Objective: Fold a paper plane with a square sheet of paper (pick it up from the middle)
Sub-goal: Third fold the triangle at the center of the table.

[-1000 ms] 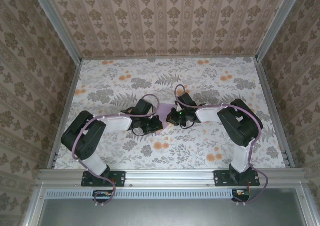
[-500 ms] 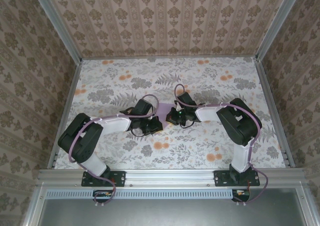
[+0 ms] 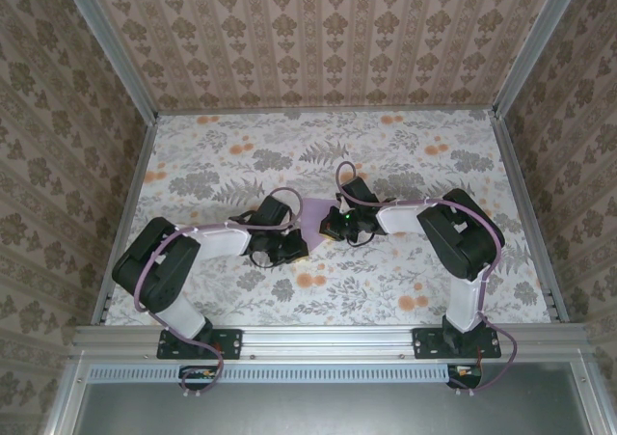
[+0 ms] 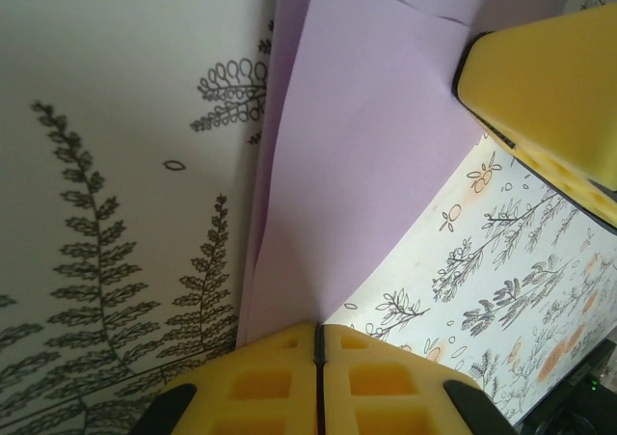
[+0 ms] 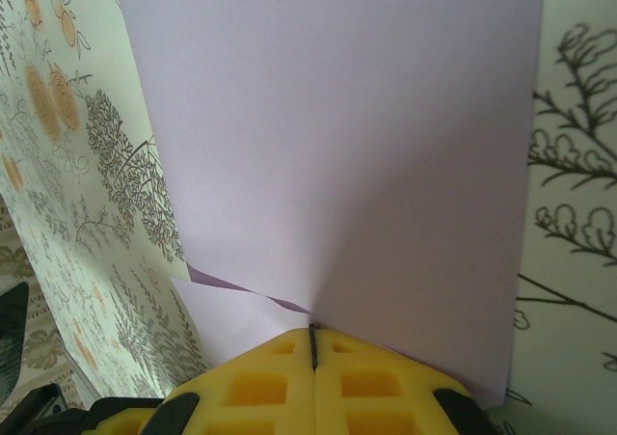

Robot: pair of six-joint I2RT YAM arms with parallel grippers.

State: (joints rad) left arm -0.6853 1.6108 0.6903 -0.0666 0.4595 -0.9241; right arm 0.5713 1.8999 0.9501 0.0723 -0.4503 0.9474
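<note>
Visibly thin, matte lavender paper (image 5: 337,146), one soft crease.

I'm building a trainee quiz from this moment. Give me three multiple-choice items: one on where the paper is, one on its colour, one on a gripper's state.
1. Where is the sheet of paper? A) between the left gripper and right gripper B) at the far left corner C) on the front rail
2. Its colour? A) yellow B) lavender C) white
3. The right gripper is: A) wide open B) shut on nothing C) shut on the paper
Answers: 1A, the top view shows it there; 2B, both wrist views show lavender; 3C, its yellow fingers meet with the sheet pinched between them.
</note>
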